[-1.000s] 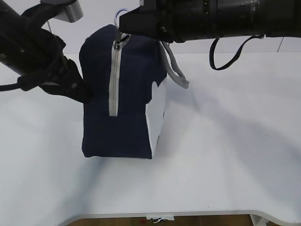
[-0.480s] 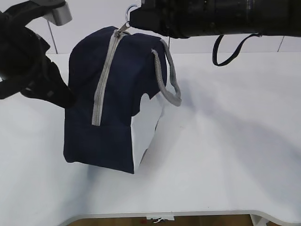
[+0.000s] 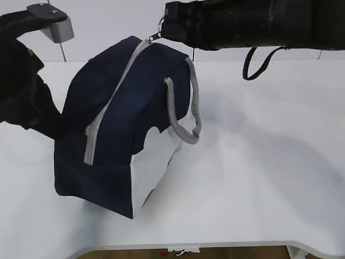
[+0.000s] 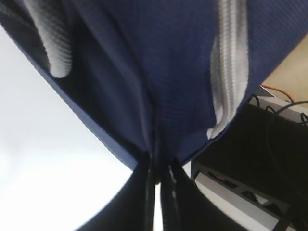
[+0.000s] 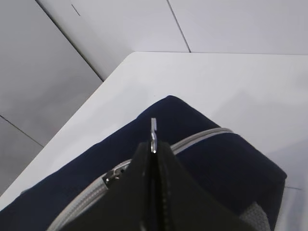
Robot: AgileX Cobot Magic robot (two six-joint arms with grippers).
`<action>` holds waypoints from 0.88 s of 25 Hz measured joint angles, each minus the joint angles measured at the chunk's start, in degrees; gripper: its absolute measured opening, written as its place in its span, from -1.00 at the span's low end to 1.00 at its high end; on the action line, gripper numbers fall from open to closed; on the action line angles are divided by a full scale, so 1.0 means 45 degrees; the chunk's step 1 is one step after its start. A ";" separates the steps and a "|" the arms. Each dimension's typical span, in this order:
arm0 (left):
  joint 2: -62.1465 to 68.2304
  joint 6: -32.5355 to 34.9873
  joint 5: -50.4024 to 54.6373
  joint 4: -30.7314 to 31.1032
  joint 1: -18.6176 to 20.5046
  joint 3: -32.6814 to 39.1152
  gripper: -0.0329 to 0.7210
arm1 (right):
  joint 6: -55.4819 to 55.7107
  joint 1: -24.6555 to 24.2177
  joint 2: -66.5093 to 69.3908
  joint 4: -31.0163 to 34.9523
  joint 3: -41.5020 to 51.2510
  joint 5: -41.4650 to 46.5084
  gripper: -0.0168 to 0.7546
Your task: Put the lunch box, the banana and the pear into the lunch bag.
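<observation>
**Two grippers hold a zipped lunch bag tilted on the table**

Two black grippers are clamped on the large navy-blue fabric lunch bag (image 3: 116, 135), which leans over toward the right of the exterior view on the white table (image 3: 269, 162). The left gripper (image 4: 158, 179) has its jaws pressed together on a pinch of blue cloth at the bag's end, just beside the lower end of the grey zipper (image 3: 110, 100). The right gripper (image 5: 153, 150) is closed on the small metal ring pull (image 5: 153, 126) at the zipper's upper end, with the slider sitting right below it.

The zipper track looks closed along all its visible length, so the bag reads as sealed. One grey webbing handle (image 3: 186, 108) hangs loose down the side above the white side panel (image 3: 153, 167). The lunch box, the banana and the pear appear in none of the three views; whether they lie outside the frame or inside the bag cannot be told.

The step in hand appears to be the zipper work, with one arm anchoring the fabric while the other holds the pull. Should opening be intended, the next move calls for drawing the pull along the track toward the left gripper while that anchor stays firm, keeping the cloth taut so the slider does not snag.
</observation>
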 joint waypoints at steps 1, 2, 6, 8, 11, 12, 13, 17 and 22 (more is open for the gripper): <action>0.0000 0.0000 0.0102 0.0047 0.0000 0.0000 -0.94 | 0.0000 0.0000 0.0102 0.0000 -0.0084 -0.0068 -0.98; 0.0000 0.0000 0.0158 0.0047 0.0000 0.0000 -0.94 | 0.0000 0.0000 0.0164 0.0000 -0.0137 -0.0141 -0.98; 0.0000 0.0000 0.0374 0.0128 0.0000 0.0000 -0.94 | -0.0199 0.0000 0.0465 0.0030 -0.0514 -0.0609 -0.98; 0.0000 0.0000 0.0434 0.0173 0.0000 0.0000 -0.94 | -0.0415 0.0000 0.0628 0.0035 -0.0735 -0.0945 -0.98; 0.0000 0.0000 0.0490 0.0223 0.0000 0.0000 -0.94 | -0.0672 0.0000 0.0962 0.0080 -0.1030 -0.1325 -0.98; 0.0000 0.0000 0.0517 0.0223 0.0000 0.0000 -0.94 | -0.0706 0.0000 0.1105 0.0080 -0.1097 -0.1382 -0.98; 0.0000 0.0000 0.0540 0.0223 0.0000 0.0000 -0.94 | -0.0716 0.0000 0.1205 0.0103 -0.1150 -0.1454 -0.98; 0.0000 0.0000 0.0619 0.0277 0.0000 0.0000 -0.94 | -0.0735 0.0000 0.1535 0.0103 -0.1203 -0.1529 -0.98; 0.0000 -0.0302 0.0748 0.0295 0.0000 0.0000 -0.94 | -0.0764 0.0000 0.1581 0.0103 -0.1203 -0.0859 -0.98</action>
